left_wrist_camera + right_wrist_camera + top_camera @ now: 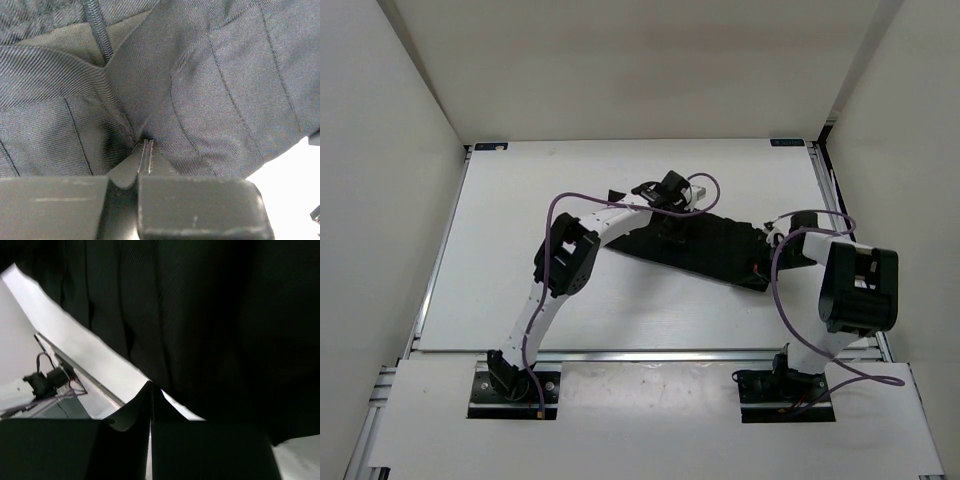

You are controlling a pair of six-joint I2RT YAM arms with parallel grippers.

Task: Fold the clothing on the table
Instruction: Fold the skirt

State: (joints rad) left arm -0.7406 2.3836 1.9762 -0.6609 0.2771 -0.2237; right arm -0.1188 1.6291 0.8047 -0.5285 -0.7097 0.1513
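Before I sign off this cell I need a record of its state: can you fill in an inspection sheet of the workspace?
Surface: large flat white table, no spills seen.
Job's things: plain black soft fabric garment, lying as a slanted strip right of centre.
Clutter: nothing seen.
Grippers: left gripper shut, pinching a pucker of the garment; right gripper shut at the garment's edge, grip unclear.
Cables: purple cable loops over the left arm, another beside the right arm.
Surroundings: white walls on three sides; aluminium rails along the table's edges.
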